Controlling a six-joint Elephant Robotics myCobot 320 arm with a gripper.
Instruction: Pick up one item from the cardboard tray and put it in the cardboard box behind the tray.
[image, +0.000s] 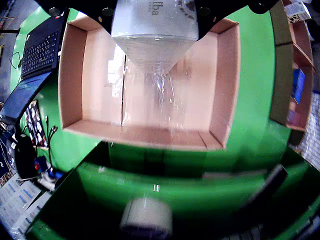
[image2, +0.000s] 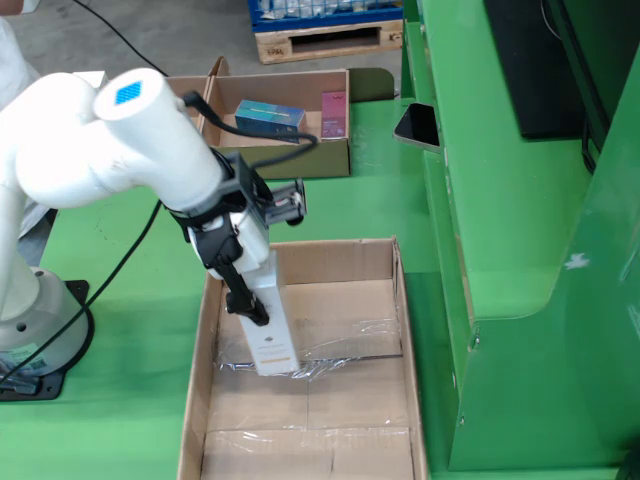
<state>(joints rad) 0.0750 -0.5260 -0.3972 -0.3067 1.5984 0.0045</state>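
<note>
The hand (image2: 262, 290) is clamped on the white carton (image2: 268, 330), long axis upright, its lower end just above the floor of the open cardboard box (image2: 398, 300).

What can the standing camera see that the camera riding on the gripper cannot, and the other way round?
Only the standing view shows the white arm.

Only the gripper view shows a keyboard at its left edge.

Both show the gripper shut on a white carton with loose clear wrap, held over the large open cardboard box, on green surfaces.
</note>
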